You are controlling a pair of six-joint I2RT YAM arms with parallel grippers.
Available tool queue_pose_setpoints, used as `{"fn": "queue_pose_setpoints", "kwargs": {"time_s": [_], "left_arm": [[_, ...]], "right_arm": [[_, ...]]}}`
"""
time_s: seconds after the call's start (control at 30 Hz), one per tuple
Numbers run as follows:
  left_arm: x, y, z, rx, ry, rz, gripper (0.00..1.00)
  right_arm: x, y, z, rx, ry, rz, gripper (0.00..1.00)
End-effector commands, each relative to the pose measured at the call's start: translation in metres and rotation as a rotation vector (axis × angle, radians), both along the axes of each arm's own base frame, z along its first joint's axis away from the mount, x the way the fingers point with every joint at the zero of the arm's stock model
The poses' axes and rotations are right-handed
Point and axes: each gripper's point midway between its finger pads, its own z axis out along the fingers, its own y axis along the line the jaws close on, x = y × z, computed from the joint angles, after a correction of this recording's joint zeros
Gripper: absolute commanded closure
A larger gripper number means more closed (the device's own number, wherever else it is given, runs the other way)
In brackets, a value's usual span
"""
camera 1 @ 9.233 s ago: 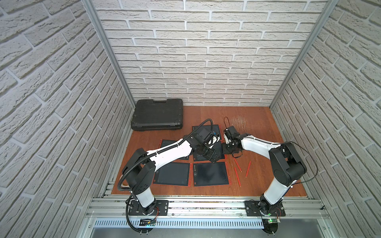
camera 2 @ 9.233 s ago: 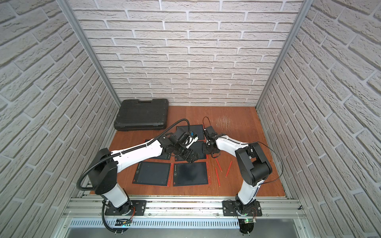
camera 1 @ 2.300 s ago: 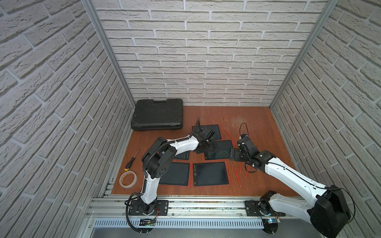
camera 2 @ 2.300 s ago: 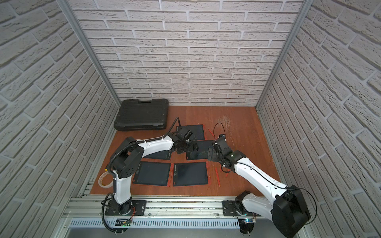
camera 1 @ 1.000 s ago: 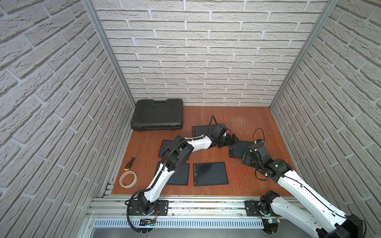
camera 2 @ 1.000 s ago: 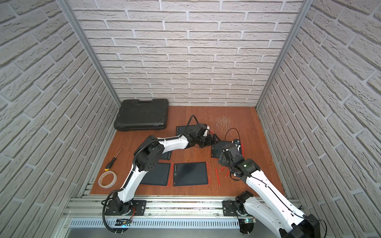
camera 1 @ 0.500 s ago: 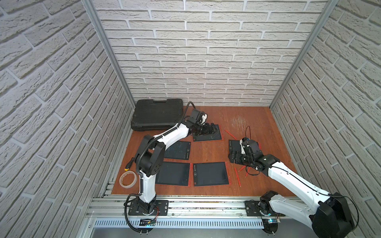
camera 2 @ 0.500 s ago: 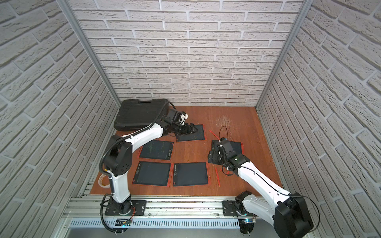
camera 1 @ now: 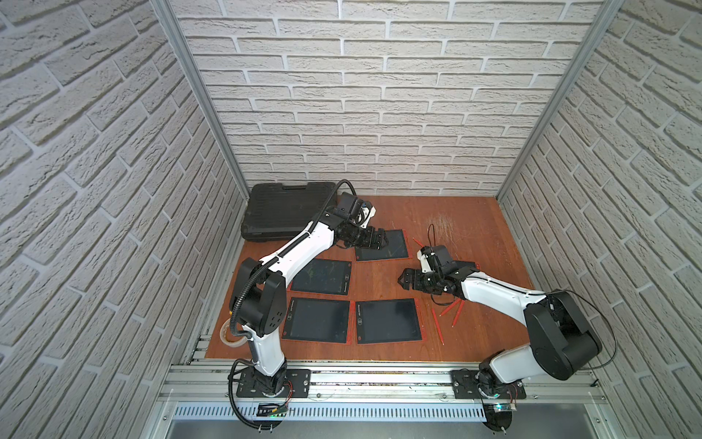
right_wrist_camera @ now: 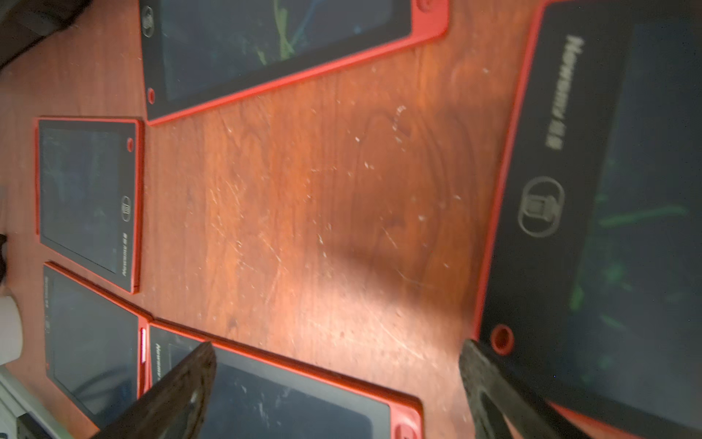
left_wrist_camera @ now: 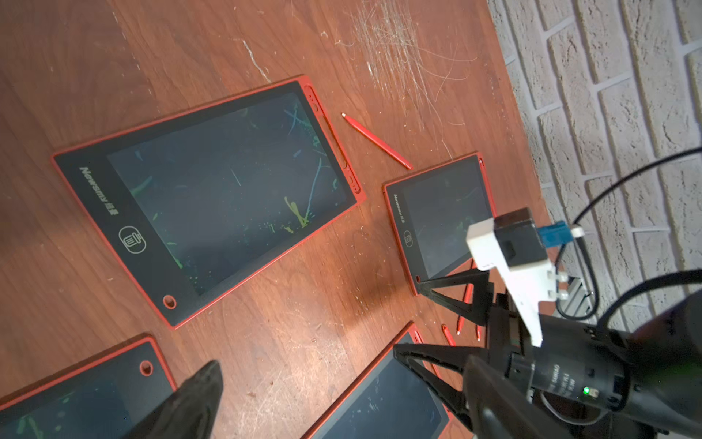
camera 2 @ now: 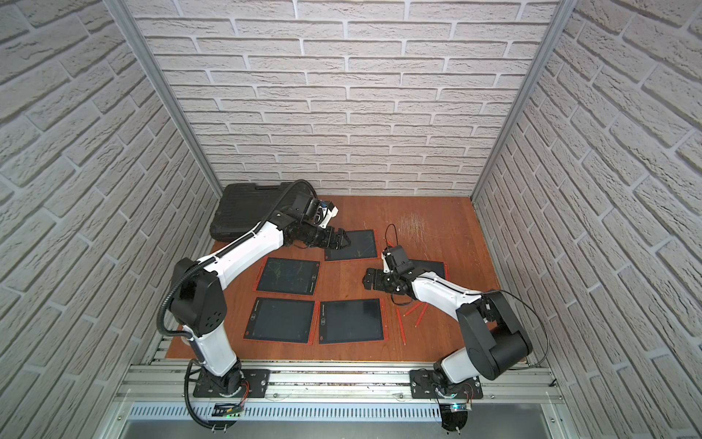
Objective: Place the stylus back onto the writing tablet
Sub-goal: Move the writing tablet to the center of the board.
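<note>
Three red styluses (camera 1: 437, 327) lie loose on the wooden table (camera 1: 380, 353) at its near right. They are beside and partly under the right forearm, on the near side of the right gripper (camera 1: 403, 280) and well apart from its jaws. Those jaws are spread wide over bare wood and hold nothing. One finger (right_wrist_camera: 490, 384) is at the corner of a red-framed writing tablet (right_wrist_camera: 607, 228) that the forearm partly covers; whether they touch is unclear.

A fourth stylus (left_wrist_camera: 376, 140) lies farther back, between that tablet and the far tablet (left_wrist_camera: 212, 197), clear of both grippers.

The right arm reaches low from its near-right base toward the table's middle. The left arm stretches far from its near-left base, and the left gripper (camera 2: 343, 240) tilts down over the far tablet's corner, jaws spread and empty.

Two more tablets (camera 1: 317, 319) sit side by side at the near edge, with another (camera 1: 323, 275) behind them. A tape roll (camera 1: 227, 338) peeks out by the left arm's base. A black carrying case (camera 1: 281, 213) fills the far left corner.
</note>
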Motion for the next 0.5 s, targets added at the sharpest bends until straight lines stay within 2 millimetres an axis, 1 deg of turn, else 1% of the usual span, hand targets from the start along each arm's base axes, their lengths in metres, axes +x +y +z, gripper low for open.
{"fn": "queue_pose_setpoints", "kwargs": {"time_s": [0.0, 0.07, 0.17, 0.37, 0.47], "left_arm": [[0.002, 0.0, 0.009, 0.003, -0.044, -0.025, 0.02], [0.002, 0.003, 0.007, 0.009, -0.059, -0.014, 0.02], [0.003, 0.011, 0.003, 0.029, -0.059, 0.027, 0.02], [-0.001, 0.017, 0.021, 0.035, -0.091, 0.041, 0.02], [-0.001, 0.019, 0.026, 0.035, -0.103, 0.046, 0.02]], "right_arm": [[0.019, 0.011, 0.012, 0.037, -0.059, 0.017, 0.01], [0.022, 0.011, 0.007, 0.023, -0.043, 0.013, 0.01], [0.026, 0.005, -0.001, -0.029, -0.014, -0.008, 0.01], [0.026, -0.012, -0.007, -0.128, 0.011, -0.048, 0.01], [0.024, -0.025, -0.008, -0.188, 0.018, -0.08, 0.01]]}}
